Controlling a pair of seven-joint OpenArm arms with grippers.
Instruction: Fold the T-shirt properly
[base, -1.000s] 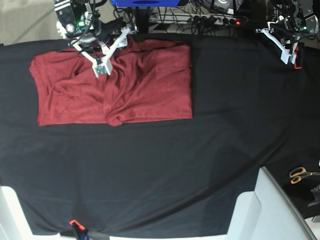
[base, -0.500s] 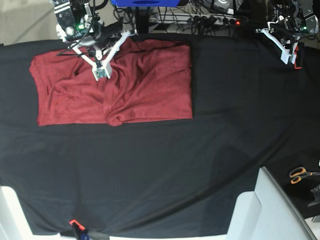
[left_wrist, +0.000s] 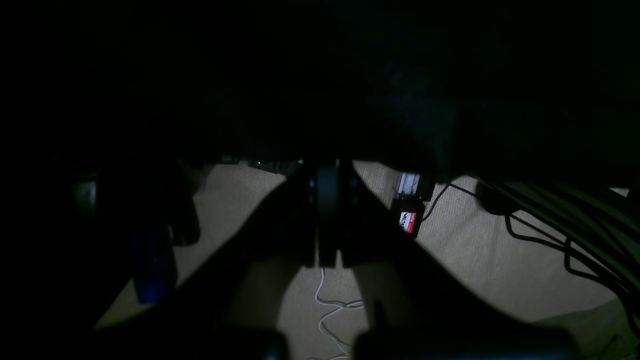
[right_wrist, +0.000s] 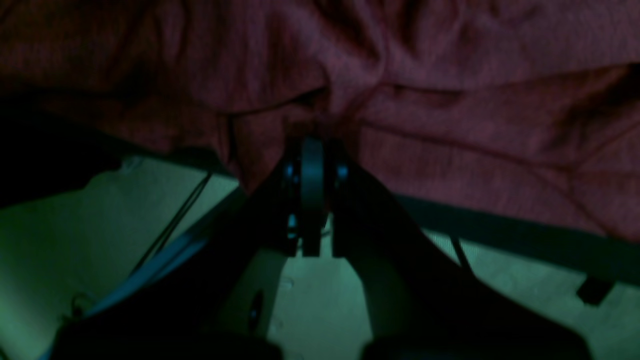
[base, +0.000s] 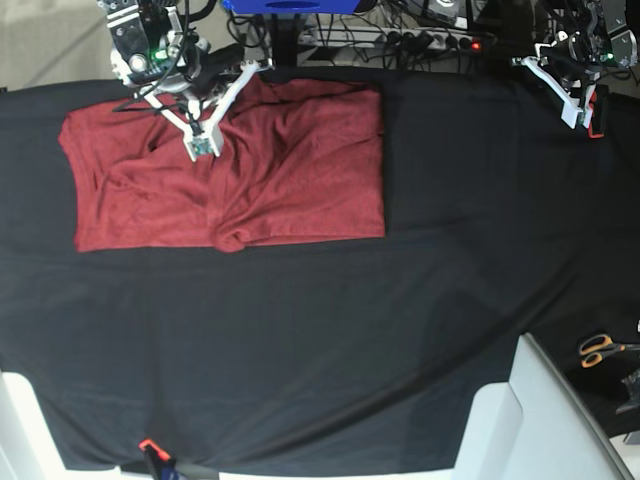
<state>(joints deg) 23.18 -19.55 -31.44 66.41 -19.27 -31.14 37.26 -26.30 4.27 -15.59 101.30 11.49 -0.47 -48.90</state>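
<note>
On the floor, in the left wrist view, a small red-and-white label (left_wrist: 408, 222) on a dark box carried white lettering, but it was too small and tilted to read. No other lettering could be read anywhere.

Place: a robotics lab or test bench, not a home.
Work surface: a wide table draped in a black cloth sheet (base: 330, 330).
Power: a power strip (base: 425, 41) with a red lit switch behind the table's far edge, among tangled cables (base: 395, 20).
Floor: beige carpet (left_wrist: 500, 260) with loose leads.
Tools: orange-handled scissors (base: 600, 349) at the table's edge.
</note>
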